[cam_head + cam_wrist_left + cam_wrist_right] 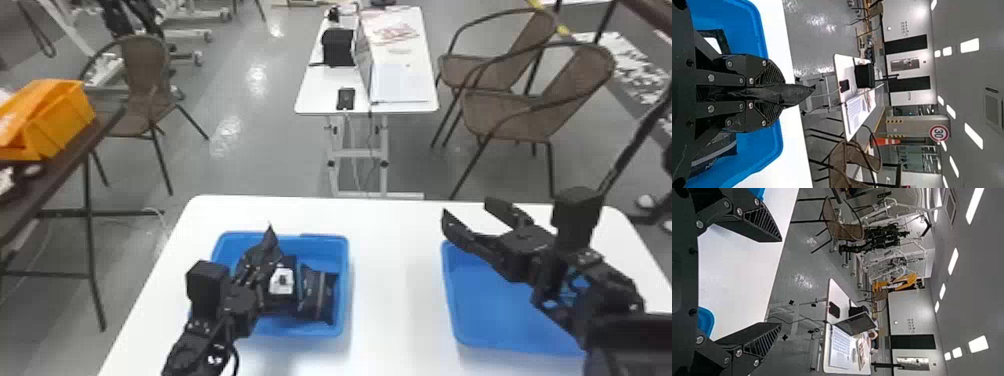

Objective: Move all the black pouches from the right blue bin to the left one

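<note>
My left gripper (pixel 261 257) is over the left blue bin (pixel 345 250), shut on a thin black pouch (pixel 270 241) whose pointed end sticks out past the fingertips. In the left wrist view the gripper (pixel 783 94) pinches the same dark pouch (pixel 797 93). Inside that bin lie a black pouch with a white label (pixel 282 282) and more black pouches (pixel 317 295) to its right. My right gripper (pixel 469 212) stands open above the far edge of the right blue bin (pixel 492 322), its arm hiding part of that bin. The right wrist view has this gripper (pixel 781 282) with nothing between its spread fingers.
Both bins rest on a white table (pixel 395 280), with a bare strip between them. Beyond it are a smaller white table (pixel 325 95), brown chairs (pixel 530 100) and, at the far left, a dark table with an orange bin (pixel 62 125).
</note>
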`<state>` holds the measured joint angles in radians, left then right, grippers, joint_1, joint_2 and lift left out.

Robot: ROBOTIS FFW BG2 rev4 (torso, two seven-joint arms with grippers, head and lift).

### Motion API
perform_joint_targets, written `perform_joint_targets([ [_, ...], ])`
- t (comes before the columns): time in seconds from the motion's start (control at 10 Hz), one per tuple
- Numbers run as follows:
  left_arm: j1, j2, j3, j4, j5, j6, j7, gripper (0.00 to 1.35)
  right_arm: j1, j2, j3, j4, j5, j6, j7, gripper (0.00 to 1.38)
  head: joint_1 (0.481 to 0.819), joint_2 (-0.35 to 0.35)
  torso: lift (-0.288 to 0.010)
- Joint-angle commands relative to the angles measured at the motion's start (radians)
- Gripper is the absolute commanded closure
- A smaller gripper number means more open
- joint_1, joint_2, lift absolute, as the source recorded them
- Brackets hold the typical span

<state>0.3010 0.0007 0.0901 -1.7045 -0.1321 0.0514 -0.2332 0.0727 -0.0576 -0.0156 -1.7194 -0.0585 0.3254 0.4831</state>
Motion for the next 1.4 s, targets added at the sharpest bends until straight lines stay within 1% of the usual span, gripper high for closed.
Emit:
perform_joint_targets([
  [0.0,0.001,-0.003,0.011,0.006,0.048,0.001,-0.005,0.69,-0.001,-0.001,0.0,0.007,-0.001,0.001,0.0,0.29,0.695,0.089,0.01],
  [0.1,0.007,-0.003,0.016,0.008,0.083,-0.027,-0.005,0.14,0.001,-0.004,0.0,0.012,-0.001,-0.002,0.0,0.29,0.695,0.089,0.01],
  [0.2,0.006,-0.003,0.025,0.005,0.103,-0.061,-0.005,0.02,0.004,-0.007,0.0,0.021,-0.003,-0.02,0.002,0.29,0.695,0.092,0.01],
  [0.3,0.0,-0.003,0.028,0.0,0.137,-0.079,-0.005,0.15,0.007,-0.008,0.0,0.029,-0.001,-0.042,0.002,0.29,0.695,0.095,0.01],
  [0.4,-0.003,-0.003,0.025,-0.009,0.181,-0.142,-0.001,0.23,0.016,-0.007,0.0,0.027,0.002,-0.074,-0.003,0.29,0.695,0.098,0.01],
  [0.5,0.012,-0.003,0.025,-0.047,0.21,-0.18,0.0,0.27,0.039,-0.004,0.0,0.015,0.006,-0.115,-0.011,0.29,0.695,0.097,0.01],
  [0.6,0.05,-0.003,0.026,-0.106,0.233,-0.185,0.023,0.27,0.096,-0.001,0.0,-0.017,0.008,-0.157,-0.035,0.29,0.695,0.097,0.01],
  [0.7,0.11,-0.003,0.03,-0.158,0.272,-0.2,0.069,0.27,0.173,0.004,-0.001,-0.062,-0.001,-0.178,-0.083,0.29,0.695,0.1,0.01],
  [0.8,0.178,-0.003,0.033,-0.202,0.284,-0.216,0.112,0.27,0.262,0.01,-0.015,-0.105,0.002,-0.206,-0.11,0.29,0.695,0.108,0.01],
  [0.9,0.237,-0.003,0.03,-0.222,0.284,-0.248,0.15,0.27,0.346,0.019,-0.034,-0.138,-0.003,-0.226,-0.13,0.29,0.695,0.119,0.01],
  [1.0,0.294,-0.003,0.02,-0.224,0.269,-0.309,0.203,0.27,0.407,0.024,-0.046,-0.166,0.002,-0.229,-0.132,0.29,0.695,0.126,0.01],
  [1.1,0.346,-0.003,0.016,-0.222,0.23,-0.34,0.229,0.27,0.464,0.025,-0.053,-0.194,0.011,-0.232,-0.14,0.29,0.695,0.13,0.01],
  [1.2,0.391,-0.003,0.02,-0.222,0.21,-0.34,0.238,0.27,0.516,0.032,-0.053,-0.217,0.016,-0.232,-0.149,0.29,0.695,0.136,0.01],
  [1.3,0.417,-0.003,0.025,-0.224,0.224,-0.349,0.242,0.27,0.553,0.047,-0.058,-0.235,0.032,-0.221,-0.152,0.29,0.695,0.138,0.01],
])
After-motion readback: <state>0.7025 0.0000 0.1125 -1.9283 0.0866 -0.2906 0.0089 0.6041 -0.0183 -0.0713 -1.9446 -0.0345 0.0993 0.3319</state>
